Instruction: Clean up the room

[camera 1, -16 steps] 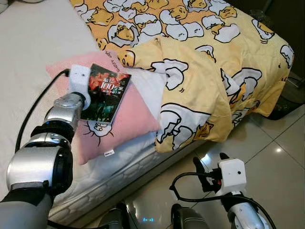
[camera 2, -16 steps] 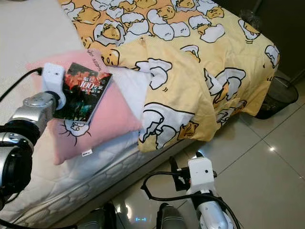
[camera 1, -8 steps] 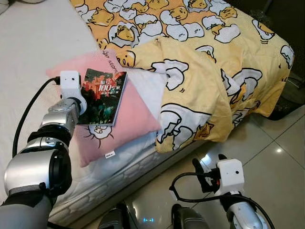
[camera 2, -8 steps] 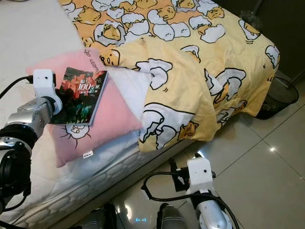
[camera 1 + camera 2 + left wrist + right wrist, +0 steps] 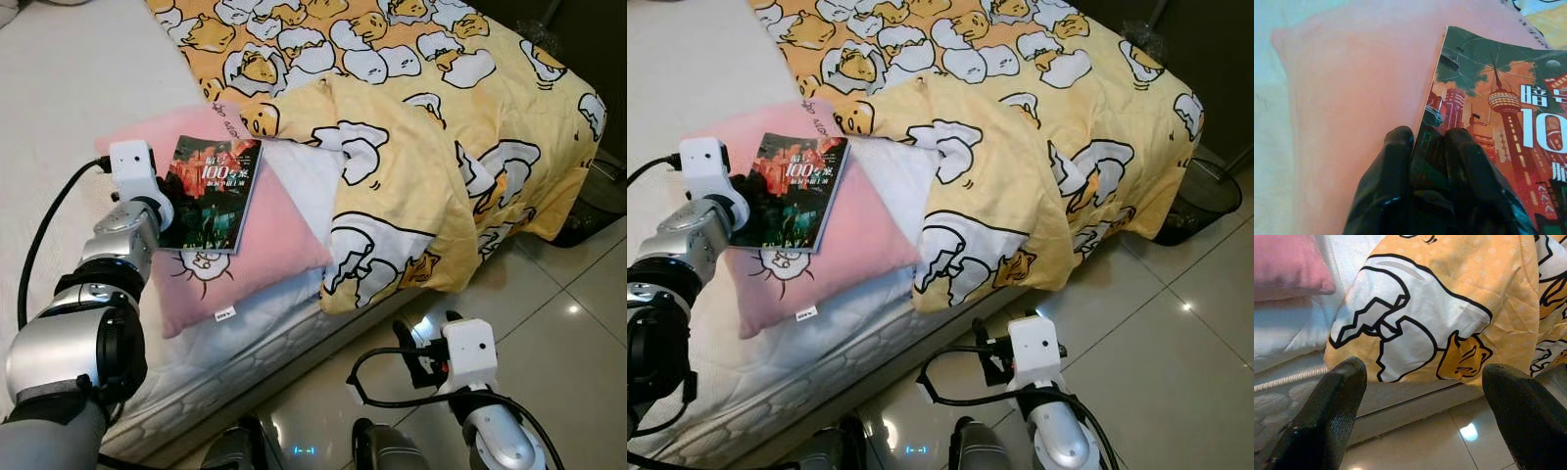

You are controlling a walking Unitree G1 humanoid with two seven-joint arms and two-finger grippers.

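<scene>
A dark paperback book [image 5: 211,191] with a red city cover lies on a pink pillow [image 5: 279,240] on the bed. My left gripper [image 5: 1427,139] is at the book's near left edge. Its two black fingers [image 5: 1398,147] stand close together, one on the cover and one on the pillow side, shut on the book's edge. From the head the white wrist box [image 5: 130,168] hides them. My right gripper [image 5: 1422,377] hangs low beside the bed over the floor, open and holding nothing, facing the hanging blanket.
A yellow cartoon-print blanket [image 5: 421,127] covers the bed's right half and drapes over its side. Bare white mattress [image 5: 69,88] lies to the left. Glossy floor tiles [image 5: 578,323] run along the bed. A dark basket [image 5: 600,204] stands at the far right.
My left wrist has swung left across the pillow, and the book has turned and shifted with it. The right gripper has drifted slightly left.
</scene>
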